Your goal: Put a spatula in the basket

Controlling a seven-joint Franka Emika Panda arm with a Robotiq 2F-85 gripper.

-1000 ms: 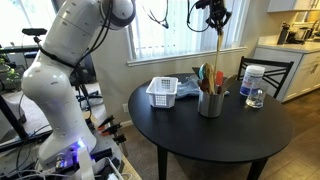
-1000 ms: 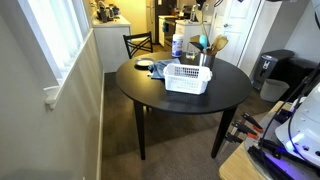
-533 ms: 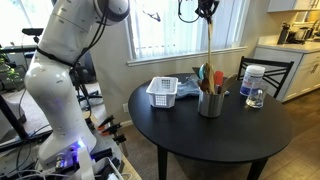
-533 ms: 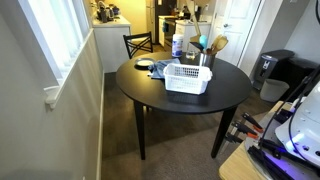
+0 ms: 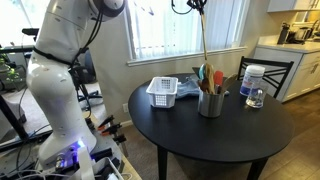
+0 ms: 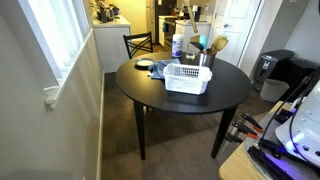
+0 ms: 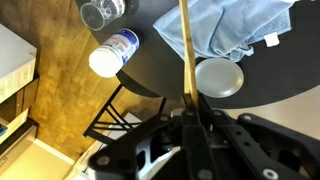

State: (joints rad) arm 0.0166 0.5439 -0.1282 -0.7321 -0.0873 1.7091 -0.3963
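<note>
My end effector (image 5: 197, 6) is clenched on the top end of the spatula (image 5: 204, 40). The spatula hangs nearly plumb, high over the table (image 5: 200, 145). Its lower end is just above the utensils (image 5: 210, 76) standing in the grey utensil cup (image 5: 210, 104). I grip it by the tip so the whole length clears those neighbours. The basket (image 5: 163, 92) sits left of the cup, apart from it. Next, I judge, I should carry the spatula left and lower it blade-first. Being longer than the basket is tall, it will likely lean on the rim.
</note>
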